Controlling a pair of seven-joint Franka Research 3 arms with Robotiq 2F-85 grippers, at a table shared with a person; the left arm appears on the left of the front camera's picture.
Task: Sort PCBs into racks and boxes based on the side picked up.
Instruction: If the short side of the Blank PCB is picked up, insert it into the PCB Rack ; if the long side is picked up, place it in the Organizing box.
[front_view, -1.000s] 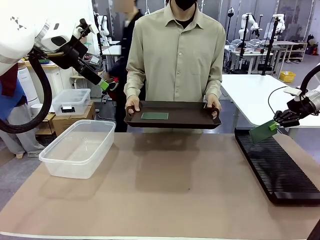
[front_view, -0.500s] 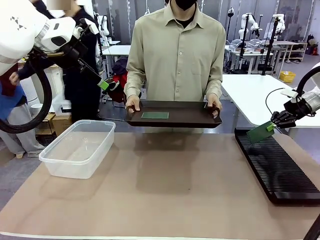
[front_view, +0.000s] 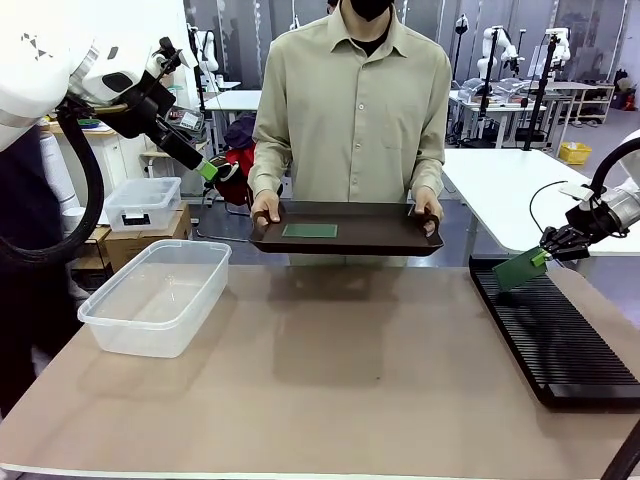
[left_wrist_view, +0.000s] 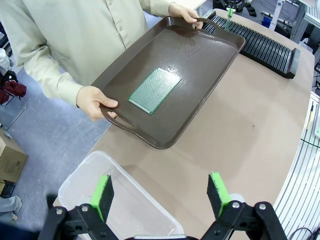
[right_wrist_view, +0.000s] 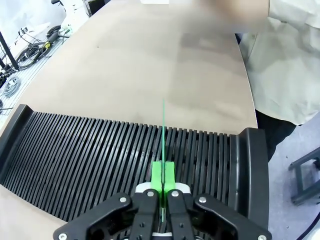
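1. Right gripper (right_wrist_view: 163, 192) pinches one PCB (front_view: 518, 268) on edge, just above the far end of the rack (front_view: 560, 345), so it lines up with a slot
2. Left gripper (left_wrist_view: 160, 192) hangs wide open above the tub (front_view: 140, 335), facing the tray (left_wrist_view: 200, 75) a person holds out with the second PCB (left_wrist_view: 155, 90) lying flat for picking

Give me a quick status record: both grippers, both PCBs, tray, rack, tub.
left gripper: open, raised near the tub, holding nothing
right gripper: shut on held PCB
held PCB: tilted at the rack's far end, edge in line with the slots; cannot tell if it is seated
other PCB: flat on the tray
tray: held by its handles in the person's hands, at the table's far side
tub: on the table, robot's left
rack: on the table, robot's right
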